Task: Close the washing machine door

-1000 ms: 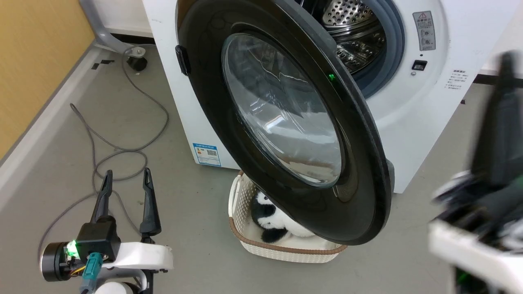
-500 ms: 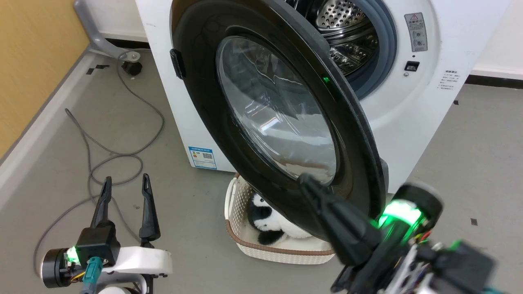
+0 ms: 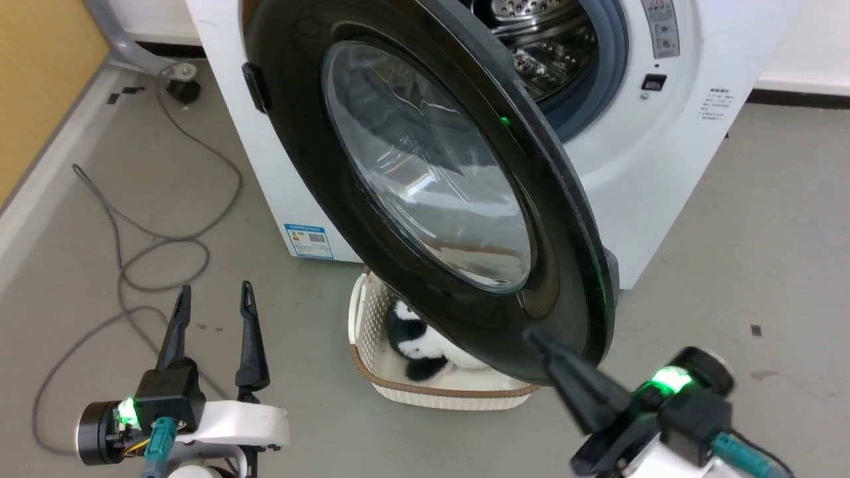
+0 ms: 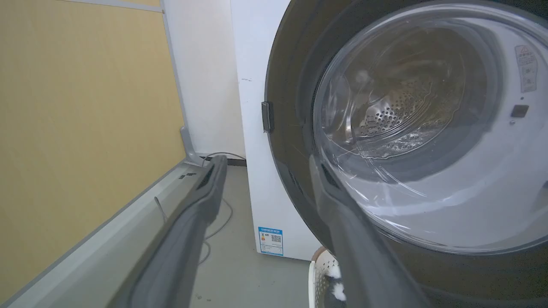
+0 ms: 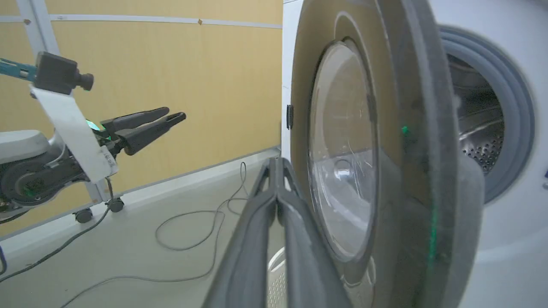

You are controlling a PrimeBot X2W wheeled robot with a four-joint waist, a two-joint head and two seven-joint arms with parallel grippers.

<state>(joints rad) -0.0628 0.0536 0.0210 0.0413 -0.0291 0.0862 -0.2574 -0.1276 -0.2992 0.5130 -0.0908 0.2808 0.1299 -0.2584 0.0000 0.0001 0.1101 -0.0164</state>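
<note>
Washing machine door [image 3: 425, 192], open: the glossy black disc with its bulging clear window stands swung out from the white washing machine [image 3: 671, 159], slanting across the centre of the head view from 11 o'clock to 5 o'clock. A small black block [image 3: 255, 86] sits on the disc's rim at its 9 o'clock. Past the door's free edge, at 1 o'clock of the view, the perforated steel drum [image 3: 531, 40] and the grey-blue gasket [image 3: 601, 73] lie exposed. A blue sticker [image 3: 309, 240] marks the machine's front low down, at 8 o'clock of the door. Under the door's lower rim, at 6 o'clock, a cream basket [image 3: 362, 312] stands on the grey floor [image 3: 764, 265] and holds a black-and-white panda plush [image 3: 415, 335].

Right gripper [image 3: 532, 336], at 5 o'clock of the view: the two fingers are pressed together with nothing between them. The tips lie at the door's lower rim, at 5 o'clock of the disc; whether they touch it cannot be told. In the right wrist view the joined fingers [image 5: 252, 231] point along the door's outer face, just beside the window.

Left gripper [image 3: 216, 287], at 7 o'clock of the view: fingers spread wide, empty, well apart from the door and above the floor.

A grey cable [image 3: 166, 242] loops over the floor at 9 o'clock, near a yellow wall panel [image 3: 33, 86].
</note>
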